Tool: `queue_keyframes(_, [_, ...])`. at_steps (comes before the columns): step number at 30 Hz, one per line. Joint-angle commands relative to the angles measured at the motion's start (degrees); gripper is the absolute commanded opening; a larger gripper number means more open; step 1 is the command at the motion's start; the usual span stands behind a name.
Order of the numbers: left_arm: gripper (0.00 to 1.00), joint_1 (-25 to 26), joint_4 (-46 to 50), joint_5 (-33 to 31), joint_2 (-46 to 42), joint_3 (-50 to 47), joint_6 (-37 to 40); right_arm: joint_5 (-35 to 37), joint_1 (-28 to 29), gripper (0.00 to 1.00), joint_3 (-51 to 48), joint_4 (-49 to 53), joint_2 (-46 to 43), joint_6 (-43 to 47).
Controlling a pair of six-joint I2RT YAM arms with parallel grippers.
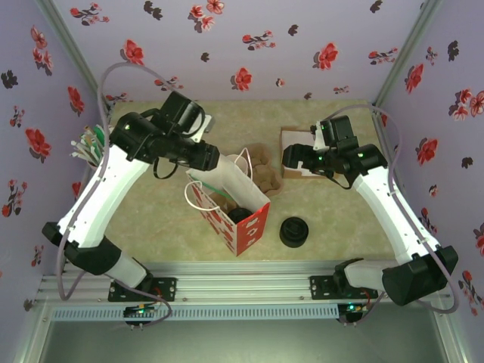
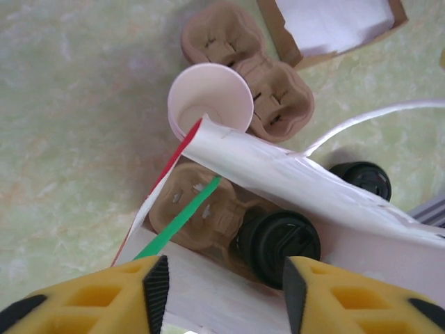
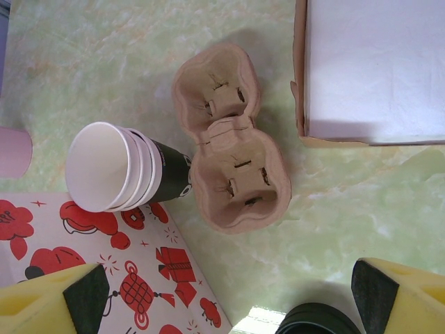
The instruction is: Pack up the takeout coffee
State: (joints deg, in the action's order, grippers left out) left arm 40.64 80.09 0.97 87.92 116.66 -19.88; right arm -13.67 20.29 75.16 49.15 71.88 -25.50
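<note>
Two things hide most of the black-lidded paper coffee cup [image 2: 279, 243]: the wall of the creased white paper bag [image 2: 299, 181] and the moulded brown pulp carrier [image 2: 201, 216] it seems to sit in, inside that bag. Its round lid is what I can make out. My left claw [image 2: 224, 292] hangs above, yellow fingers [image 2: 83, 299] parted, empty. My right claw [image 3: 229, 299] gapes wide over the green table [image 3: 361, 202].
</note>
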Motion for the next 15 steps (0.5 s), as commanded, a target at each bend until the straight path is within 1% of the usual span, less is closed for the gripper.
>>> queue_keyframes(1, [0.59,-1.1,1.5,-1.4,-1.5,2.4,1.4,0.5,0.2,0.92,-0.1,-0.6,-1.2,1.0])
queue_keyframes(3, [0.72,-1.5,-0.3,-1.5,-2.1,2.1,1.6,0.8,0.3,0.92,-0.1,-0.3,-1.4,1.0])
queue_keyframes(6, [0.95,-2.5,-4.8,-1.3,-3.7,0.7,1.5,1.2,0.3,0.92,0.2,0.0,-1.7,1.0])
queue_keyframes(7, [0.99,-3.1,-6.8,-1.2,-4.4,-0.5,1.4,1.6,0.3,0.92,0.3,0.3,-1.8,1.0])
queue_keyframes(9, [0.99,-4.8,-11.8,-0.1,-6.3,-3.7,1.0,3.6,0.2,0.93,0.6,1.2,-1.8,1.1])
queue_keyframes(11, [0.99,-7.6,-16.2,2.0,-7.3,-6.9,0.0,6.6,-0.1,0.93,1.2,2.5,-1.3,1.1])
queue_keyframes(15, [0.99,-13.7,-25.0,9.0,-7.6,-13.5,-2.4,10.6,-1.5,0.92,3.0,4.7,2.5,1.5])
